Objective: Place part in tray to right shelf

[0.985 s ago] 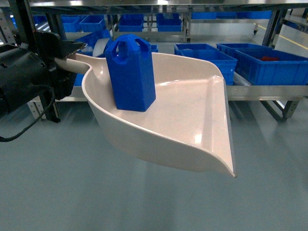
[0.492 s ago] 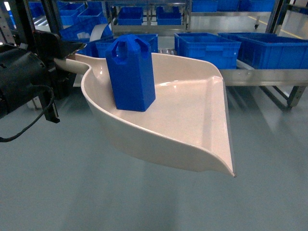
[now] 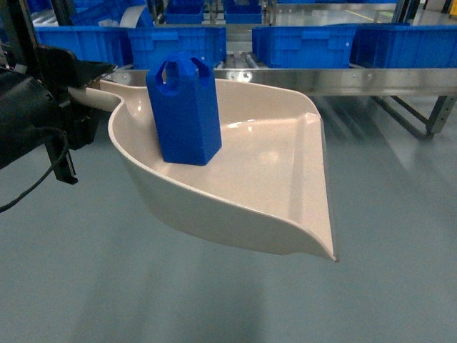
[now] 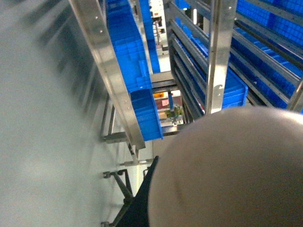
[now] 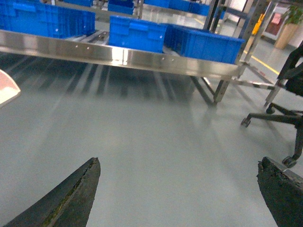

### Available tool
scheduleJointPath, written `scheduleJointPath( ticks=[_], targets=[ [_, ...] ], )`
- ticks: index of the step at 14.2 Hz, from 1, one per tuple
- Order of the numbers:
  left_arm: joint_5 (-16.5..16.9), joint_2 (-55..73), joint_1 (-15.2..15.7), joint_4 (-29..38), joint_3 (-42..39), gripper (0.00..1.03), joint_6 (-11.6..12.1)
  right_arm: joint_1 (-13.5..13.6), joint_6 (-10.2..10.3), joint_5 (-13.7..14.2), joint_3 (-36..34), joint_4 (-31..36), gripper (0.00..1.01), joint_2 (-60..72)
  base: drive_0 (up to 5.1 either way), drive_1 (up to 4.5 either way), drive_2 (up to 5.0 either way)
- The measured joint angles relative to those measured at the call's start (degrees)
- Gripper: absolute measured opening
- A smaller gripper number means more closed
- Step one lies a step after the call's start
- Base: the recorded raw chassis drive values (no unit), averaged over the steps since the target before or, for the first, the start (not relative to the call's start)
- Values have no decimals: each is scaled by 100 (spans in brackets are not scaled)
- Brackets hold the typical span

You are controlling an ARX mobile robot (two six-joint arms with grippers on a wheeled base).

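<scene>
The bright blue boxy plastic part, with its bevelled top and looped cut-outs, stands upright on the floor of the glossy beige dustpan-shaped tray, near the handle end and close against the tray's raised back rim. The left gripper carries the tray by its long handle at the left of the head view; its jaws seem closed around that handle, though dark housing hides the fingertips, and the left wrist view shows only the tray's pale underside with racks beyond. The tray hangs clear above the grey floor, its long axis running from the handle at the left to the flat front lip at the right, and that lip points rightward rather than at the stainless-steel shelf, whose flat front rail runs just behind the tray, with large blue crates sitting on it. The coming move likely turns on this: the part lies behind the lip, so the lip must swing toward the rail before the load can go in. The right gripper hangs wide open and empty above bare floor, its dark fingers far apart, so the left arm is the nearer one.
</scene>
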Motion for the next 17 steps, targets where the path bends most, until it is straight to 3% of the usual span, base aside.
scheduleJointPath(
  ticks=[17],
  targets=[
    [-2, 0, 0, 20, -9, 12, 4, 0, 0, 2, 0, 2, 98, -33, 0, 0, 0]
  ],
)
